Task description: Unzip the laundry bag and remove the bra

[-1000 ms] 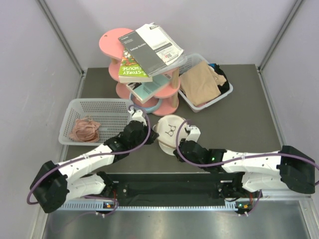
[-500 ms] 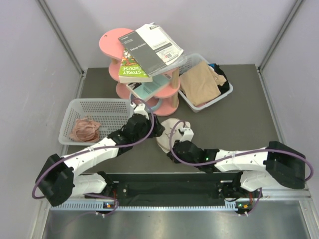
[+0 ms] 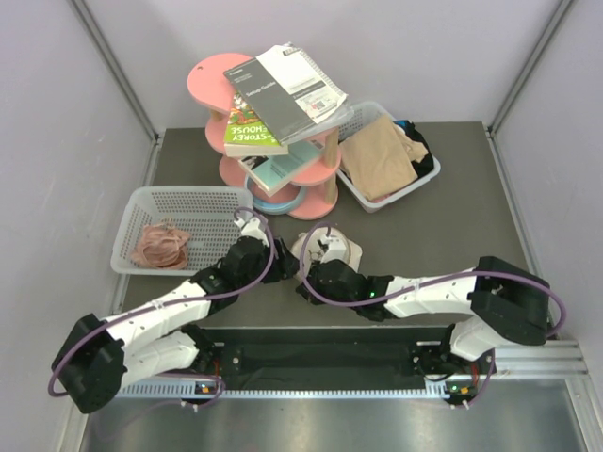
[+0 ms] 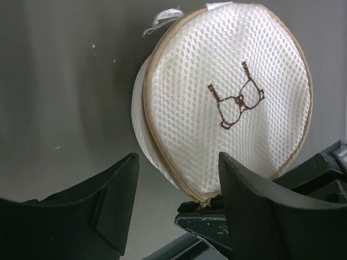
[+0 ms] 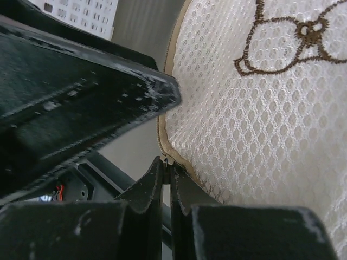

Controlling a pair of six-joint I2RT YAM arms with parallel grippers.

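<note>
The laundry bag (image 4: 233, 97), a round cream mesh pouch with a brown bra outline, stands tilted on its edge near the table's middle (image 3: 327, 248). Its tan zipper runs closed round the rim. My right gripper (image 5: 167, 162) is shut on the zipper pull (image 4: 205, 202) at the bag's lowest edge. My left gripper (image 4: 178, 162) is open just to the bag's left, with the bag's lower rim beyond the gap between its black fingers (image 4: 116, 200) and touching neither. The bra is hidden inside the bag.
A white mesh basket (image 3: 203, 202) at the left holds a pinkish-brown bundle (image 3: 160, 247). A pink tiered stand (image 3: 212, 80) with books stands at the back. A white bin (image 3: 424, 174) with tan cloth (image 3: 377, 155) sits at the back right.
My left gripper opened and stayed about where it was beside the bag. The right arm swung left, and the bag turned and shifted a little.
</note>
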